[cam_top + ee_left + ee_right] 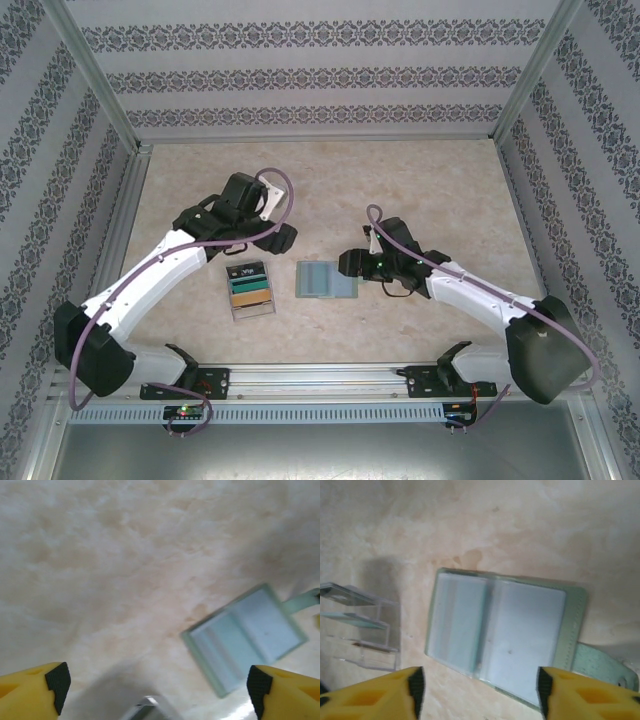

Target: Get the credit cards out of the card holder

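I log the card holder (327, 279) as sage-green with pale blue-grey leaves. Tabletop (330, 180) beige, marbled. Tray (253, 314) clear; cards (250, 286) teal, tan, black. Walls (320, 75) grey-white, floral-striped. Left claw (157, 692) and right claw (479, 692) yellow, black-tipped.

My table (330, 180) has a smooth, marbled beige top with a faint sheen. The card holder (500, 630) looks like matt sage-green leatherette with a stitched edge, and its inner pockets are pale, glossy plastic. The tray (367, 630) is clear, shiny hard plastic. On my left gripper (157, 687) the fingers (25, 695) are matt yellow plastic with black rubbery pads (57, 685). The frame rail (320, 375) is dull grey metal.
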Controlling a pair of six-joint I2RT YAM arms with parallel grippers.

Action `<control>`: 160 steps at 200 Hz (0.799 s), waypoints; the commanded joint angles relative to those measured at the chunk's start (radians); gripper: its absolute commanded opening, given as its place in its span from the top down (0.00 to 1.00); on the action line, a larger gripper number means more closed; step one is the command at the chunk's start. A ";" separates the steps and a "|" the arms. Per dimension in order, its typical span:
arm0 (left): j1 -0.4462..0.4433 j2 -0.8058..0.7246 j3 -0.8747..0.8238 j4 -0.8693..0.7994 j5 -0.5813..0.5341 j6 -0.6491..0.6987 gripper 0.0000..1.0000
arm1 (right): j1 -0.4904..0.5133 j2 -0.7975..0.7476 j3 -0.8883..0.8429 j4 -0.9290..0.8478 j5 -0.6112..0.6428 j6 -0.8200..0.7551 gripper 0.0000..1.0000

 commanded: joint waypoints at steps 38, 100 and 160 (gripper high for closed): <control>0.003 0.050 -0.126 0.150 0.264 -0.490 0.47 | 0.045 0.118 -0.004 -0.055 0.103 -0.027 0.74; -0.060 0.154 -0.213 0.248 0.228 -0.623 0.58 | 0.053 0.178 0.010 -0.094 0.185 -0.027 0.82; -0.094 0.290 -0.181 0.257 0.229 -0.642 0.61 | 0.057 0.251 0.017 -0.079 0.169 -0.032 0.83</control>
